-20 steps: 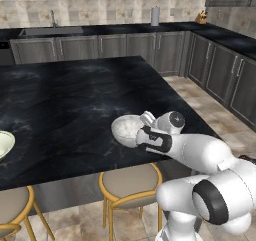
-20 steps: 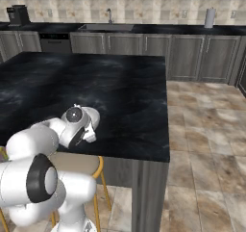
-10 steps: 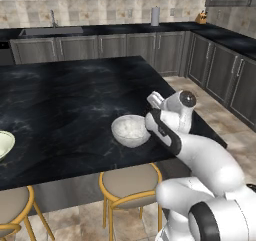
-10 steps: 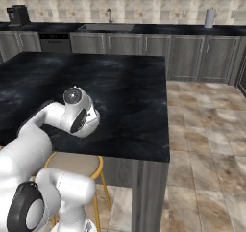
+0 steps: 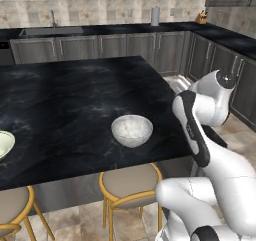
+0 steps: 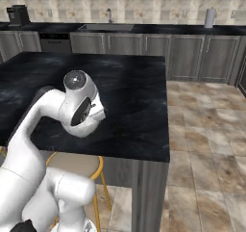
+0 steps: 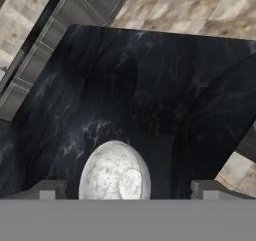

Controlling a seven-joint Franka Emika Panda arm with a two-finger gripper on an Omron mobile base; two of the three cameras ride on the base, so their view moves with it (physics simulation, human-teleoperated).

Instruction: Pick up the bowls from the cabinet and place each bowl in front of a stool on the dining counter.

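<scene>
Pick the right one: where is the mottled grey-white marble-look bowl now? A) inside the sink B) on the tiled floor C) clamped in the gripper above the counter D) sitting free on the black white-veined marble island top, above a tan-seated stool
D: the mottled grey-white bowl stands upright on the black marble island top near its front edge, above the tan-seated stool, with the open gripper clear of it.

A steel sink (image 6: pixel 106 27) with an upright faucet (image 6: pixel 110 15) is set into the black wall countertop (image 6: pixel 144 29), and it serves as the landmark. To its left on that countertop stands a dark coffee machine (image 6: pixel 18 15); well to its right stands a white paper-towel roll (image 6: pixel 209 18), and farther right a wooden knife block (image 5: pixel 201 18) sits near the corner. Grey panelled base cabinets (image 6: pixel 125 44) run below the sink, and beige stone floor tiles (image 6: pixel 206 130) spread in front of them.
</scene>
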